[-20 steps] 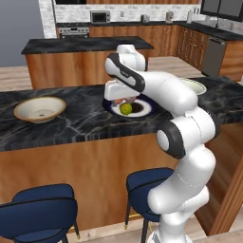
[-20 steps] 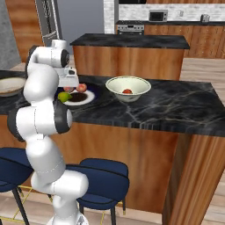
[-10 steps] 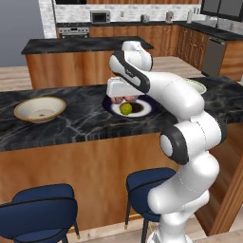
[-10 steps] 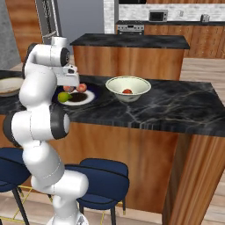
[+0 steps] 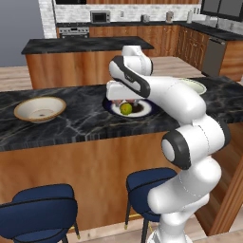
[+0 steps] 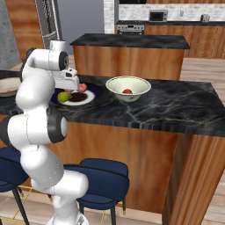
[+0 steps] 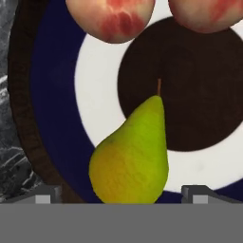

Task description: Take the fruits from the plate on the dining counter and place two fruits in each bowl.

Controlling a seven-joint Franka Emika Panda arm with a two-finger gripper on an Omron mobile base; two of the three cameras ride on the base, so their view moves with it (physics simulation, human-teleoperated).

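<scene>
Yellow-green pear (image 7: 130,154) lying on plate (image 7: 97,102) at frame centre, open pincer (image 7: 121,193) straddling it, two pinkish peaches (image 7: 111,19) at top.

i see the plate (image 5: 146,110) on the dining counter (image 5: 80,123), between two bowls: one bowl (image 5: 40,108) far left, the other bowl (image 6: 128,88) right with one fruit (image 6: 127,91) inside. on the plate, a pear (image 7: 131,158) lies nearest me, two peaches (image 7: 111,18) behind it.
</scene>
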